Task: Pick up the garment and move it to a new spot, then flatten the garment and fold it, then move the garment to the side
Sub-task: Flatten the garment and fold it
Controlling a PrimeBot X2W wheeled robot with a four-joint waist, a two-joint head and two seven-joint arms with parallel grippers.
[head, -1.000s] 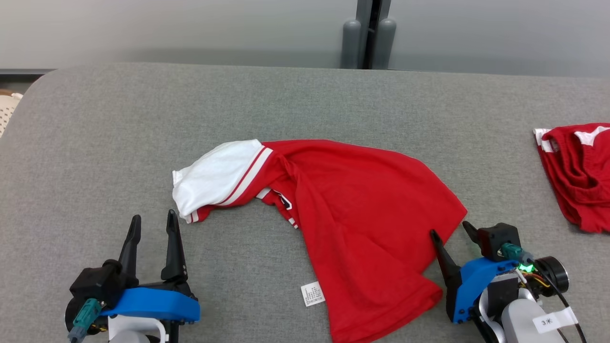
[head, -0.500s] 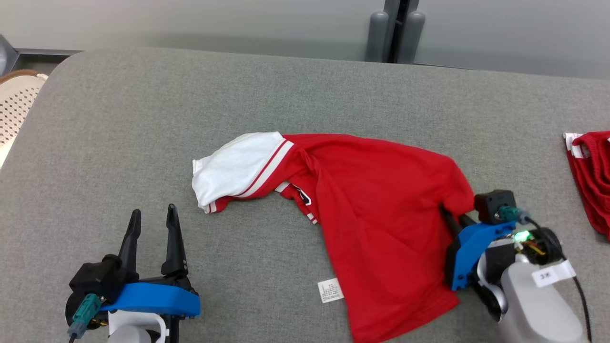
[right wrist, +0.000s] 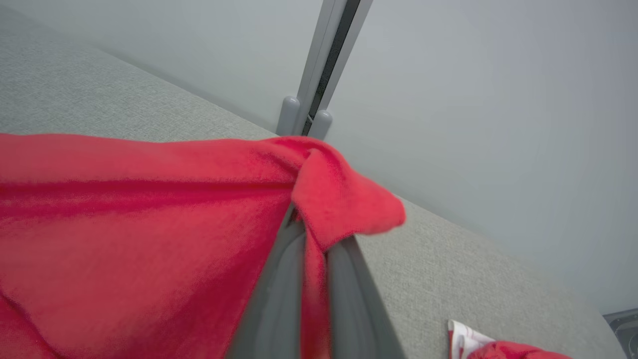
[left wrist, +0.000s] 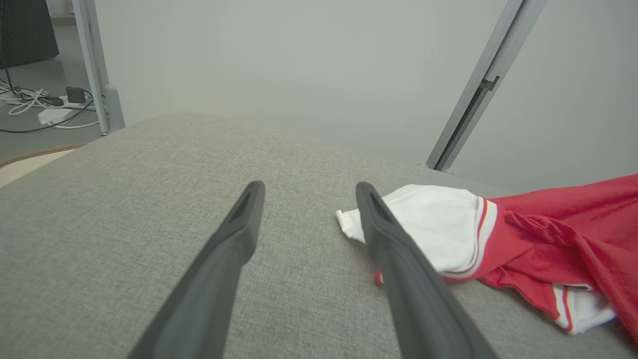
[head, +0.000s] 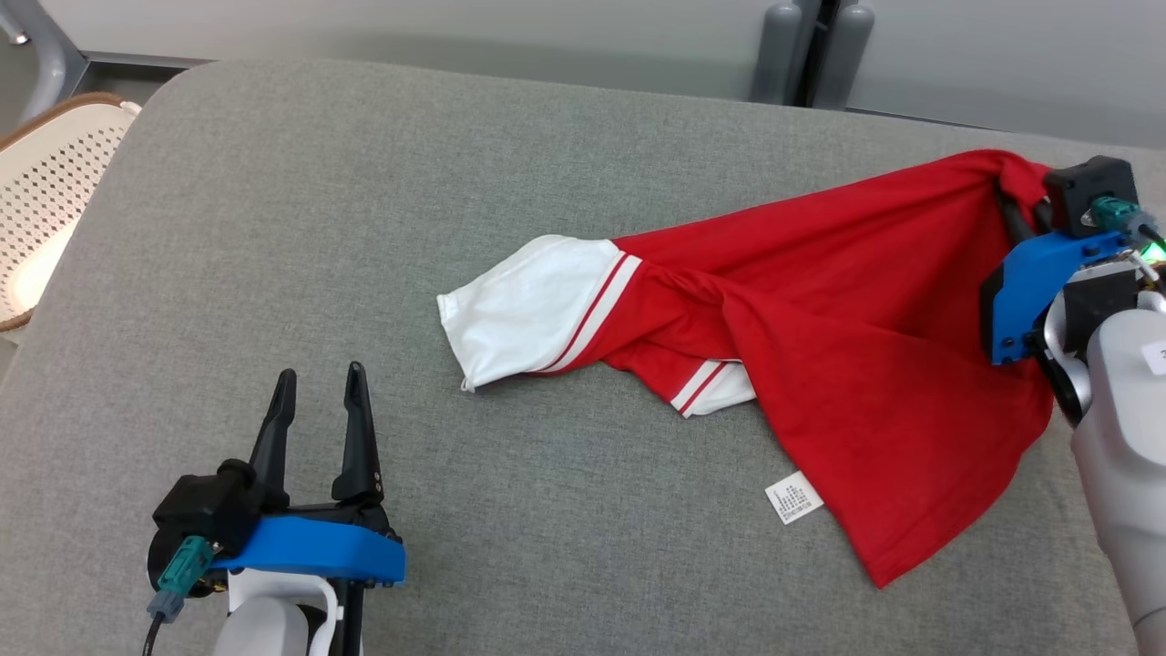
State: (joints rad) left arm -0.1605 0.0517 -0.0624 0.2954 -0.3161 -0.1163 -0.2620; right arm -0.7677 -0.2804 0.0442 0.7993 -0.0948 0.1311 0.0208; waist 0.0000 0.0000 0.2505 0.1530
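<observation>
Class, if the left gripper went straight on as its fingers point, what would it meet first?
Probably nothing: the left gripper faces bare table; the white sleeve lies just right of its line.

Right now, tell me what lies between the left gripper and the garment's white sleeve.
Only bare grey table top. In the head view the open left gripper stands clear of the garment's white sleeve, with nothing lying on the stretch between them.

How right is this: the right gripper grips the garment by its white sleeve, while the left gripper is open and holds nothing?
One point is wrong: the right gripper is shut on a red part of the garment, not its white sleeve, which lies free on the table. The right wrist view shows this. The left gripper is open and holds nothing.
</observation>
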